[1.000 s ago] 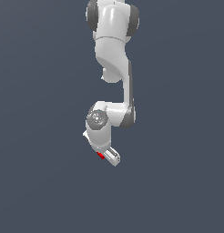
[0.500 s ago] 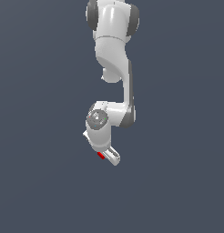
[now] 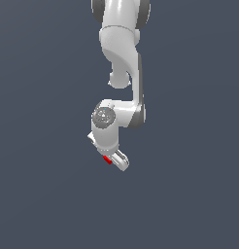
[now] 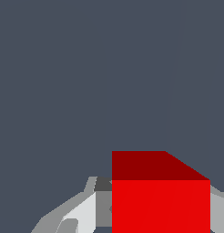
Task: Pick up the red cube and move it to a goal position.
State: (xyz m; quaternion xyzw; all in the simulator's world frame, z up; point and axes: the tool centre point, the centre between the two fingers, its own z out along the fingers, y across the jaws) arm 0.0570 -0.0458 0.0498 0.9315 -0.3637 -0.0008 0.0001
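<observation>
The red cube [image 3: 107, 159] shows as a small red patch at the tip of the white arm, held in my gripper [image 3: 113, 160] in the exterior view. In the wrist view the red cube [image 4: 160, 200] sits close up between the two light grey fingers [image 4: 82, 210], which press against its sides. My gripper [image 4: 160, 216] is shut on the cube. No goal marker shows in either view.
The white arm [image 3: 122, 58] reaches down from the top of the exterior view and bends at its wrist [image 3: 104, 117]. A plain dark grey-blue surface [image 3: 189, 194] fills everything else in both views.
</observation>
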